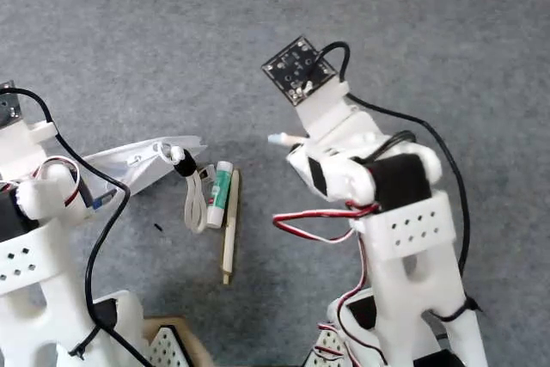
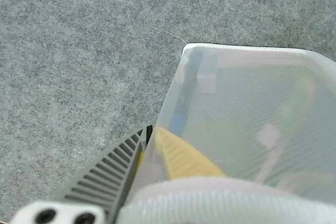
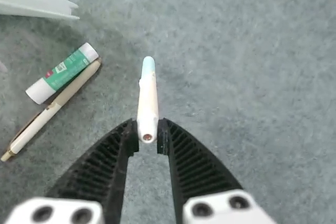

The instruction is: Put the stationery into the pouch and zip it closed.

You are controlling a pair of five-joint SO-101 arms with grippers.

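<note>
While my left gripper [image 2: 149, 142] is pinching a corner of the pouch [image 2: 252, 103], pinning it against sliding on the table [image 1: 387, 40], my right gripper [image 3: 148, 129] is clamping a white marker [image 3: 147, 95] by its butt end. Its pale-blue tip is leading roughly toward the pouch (leaving length free for threading in, I judge). The marker is sitting well apart from the pouch. The glue stick [image 3: 62, 73] and beige pen [image 3: 50, 109] are lying side by side, touching, just beside the pouch's strap [image 1: 196, 204] end. How far the mouth is gaping, I cannot tell. Zipping is waiting on all three.
</note>
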